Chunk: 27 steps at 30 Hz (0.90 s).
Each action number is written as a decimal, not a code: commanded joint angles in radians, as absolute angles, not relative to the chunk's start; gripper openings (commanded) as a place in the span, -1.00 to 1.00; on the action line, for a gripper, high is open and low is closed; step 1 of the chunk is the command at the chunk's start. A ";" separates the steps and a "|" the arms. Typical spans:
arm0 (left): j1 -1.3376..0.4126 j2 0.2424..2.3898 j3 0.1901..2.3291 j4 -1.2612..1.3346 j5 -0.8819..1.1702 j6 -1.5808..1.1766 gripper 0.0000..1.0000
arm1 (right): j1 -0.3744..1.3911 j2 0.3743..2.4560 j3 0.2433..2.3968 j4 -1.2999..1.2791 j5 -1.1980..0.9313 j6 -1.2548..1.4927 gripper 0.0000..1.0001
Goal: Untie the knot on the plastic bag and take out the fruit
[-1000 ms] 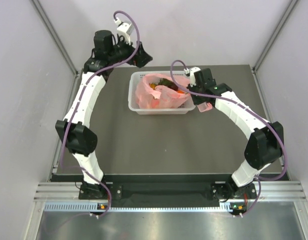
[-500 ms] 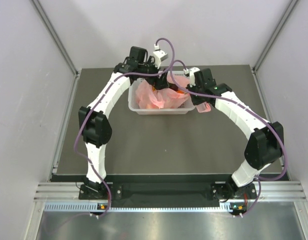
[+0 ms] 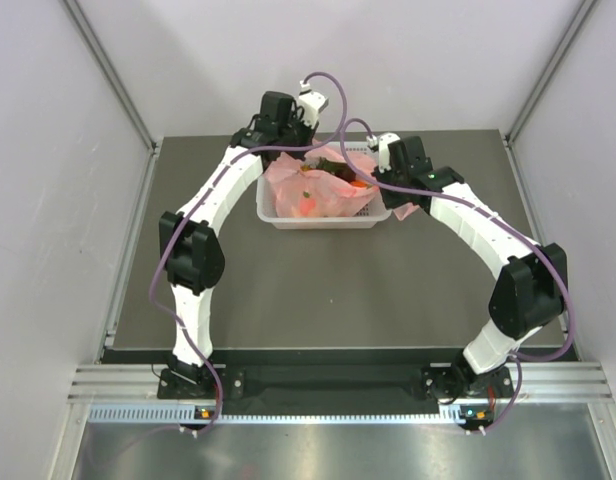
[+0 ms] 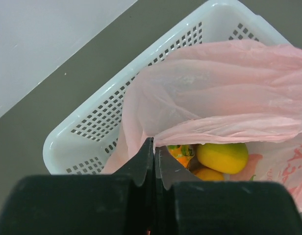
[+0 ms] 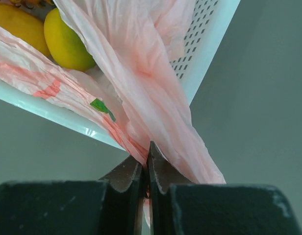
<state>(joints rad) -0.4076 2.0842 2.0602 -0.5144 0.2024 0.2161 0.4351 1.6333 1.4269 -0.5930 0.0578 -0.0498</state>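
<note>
The pink plastic bag lies open-mouthed in the white basket. My left gripper is shut, pinching the bag's rim at the basket's far left side. Below that lifted rim the fruit shows: a yellow one and an orange piece with green. My right gripper is shut on a bunched strip of the bag that hangs over the basket's right wall. Two yellow fruits lie inside. The knot is out of view.
The basket stands at the back centre of the dark table. Grey walls close in both sides and the back. Purple cables loop over the basket from both wrists.
My left arm has come down to the basket, and its jaws have gone from open to shut on the bag's rim. The right gripper has stayed put.
</note>
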 commanded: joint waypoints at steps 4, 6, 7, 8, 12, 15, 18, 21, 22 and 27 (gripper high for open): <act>-0.408 2.031 2.048 -0.402 0.115 0.187 -1.00 | 0.428 1.595 1.462 -0.537 0.069 -0.026 -0.96; -0.408 1.994 2.030 -0.338 0.080 0.166 -1.00 | 0.428 1.592 1.460 -0.531 0.078 -0.015 -0.97; -0.408 1.981 2.014 -0.318 0.068 0.158 -1.00 | 0.428 1.591 1.456 -0.520 0.089 -0.008 -0.97; -0.408 1.968 2.008 -0.298 0.037 0.150 -1.00 | 0.428 1.589 1.454 -0.515 0.097 -0.006 -0.98; -0.403 1.916 2.013 -0.212 -0.021 0.104 -1.00 | 0.428 1.592 1.436 -0.466 0.115 0.060 -1.00; -0.393 1.902 2.049 -0.193 -0.017 0.069 -1.00 | 0.426 1.597 1.417 -0.422 0.135 0.110 -1.00; -0.391 1.888 2.092 -0.192 -0.006 0.040 -1.00 | 0.422 1.605 1.396 -0.371 0.129 0.162 -1.00; -0.391 1.861 2.098 -0.181 0.029 0.023 -1.00 | 0.422 1.617 1.393 -0.344 0.109 0.192 -1.00; -0.391 1.853 2.098 -0.176 0.028 0.018 -1.00 | 0.422 1.623 1.391 -0.339 0.103 0.201 -1.00; -0.385 1.815 2.140 -0.143 0.029 0.002 -1.00 | 0.422 1.608 1.381 -0.290 0.054 0.213 -1.00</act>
